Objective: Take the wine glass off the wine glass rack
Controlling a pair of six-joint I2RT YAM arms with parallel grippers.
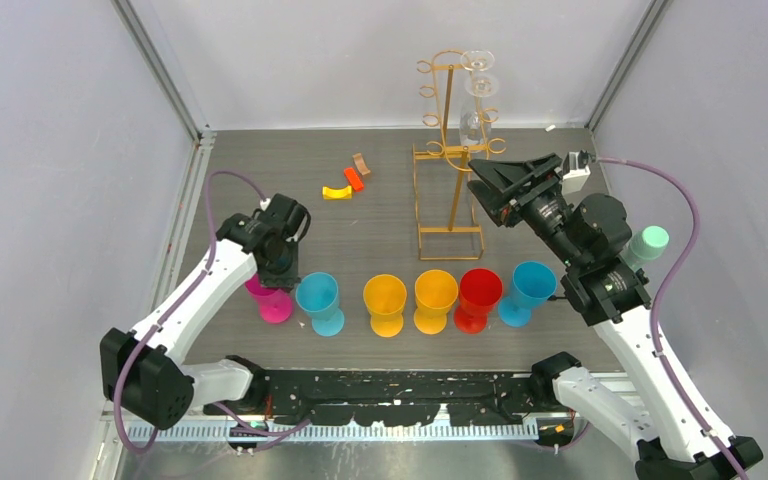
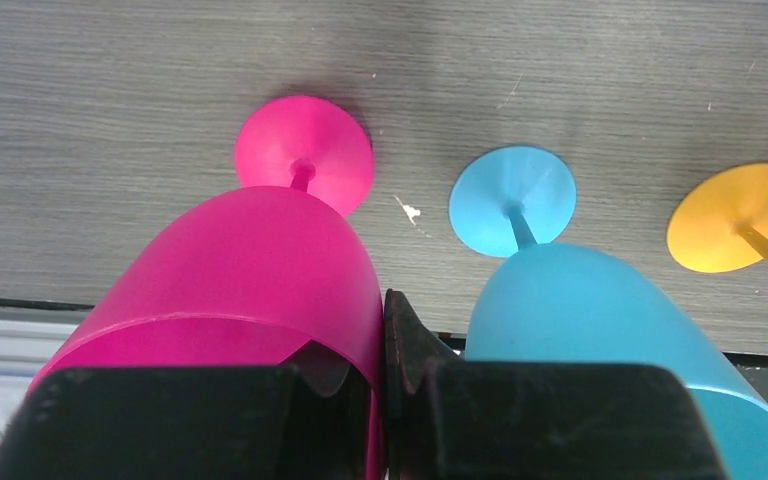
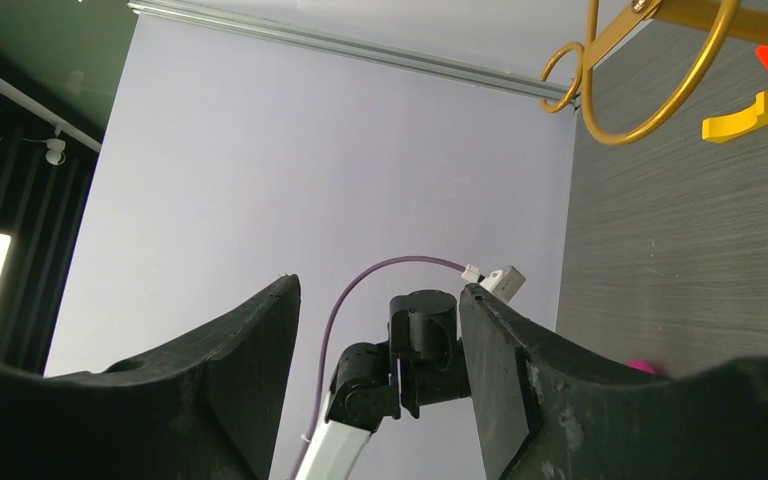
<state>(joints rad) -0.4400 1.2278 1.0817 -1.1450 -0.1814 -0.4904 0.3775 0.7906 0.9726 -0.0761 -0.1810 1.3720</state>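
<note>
The gold wire wine glass rack [image 1: 449, 150] stands at the back middle of the table. A clear wine glass [image 1: 472, 125] hangs upside down on its right side, foot up among the top hooks. My right gripper [image 1: 476, 178] is open just right of the rack, below the hanging bowl. In the right wrist view nothing lies between the right gripper's [image 3: 380, 290] jaws, and a gold hook ring [image 3: 660, 70] shows top right. My left gripper [image 2: 360, 340] is shut on the rim of a pink plastic glass [image 2: 250, 270], one finger inside the bowl; the glass stands on the table [image 1: 272, 300].
A row of plastic glasses stands along the near side: light blue [image 1: 320, 300], yellow [image 1: 385, 302], orange [image 1: 436, 298], red [image 1: 479, 295], blue [image 1: 528, 290]. A mint cup [image 1: 648, 243] sits behind the right arm. Small yellow [image 1: 337, 192], orange [image 1: 354, 179] and brown [image 1: 362, 164] blocks lie left of the rack.
</note>
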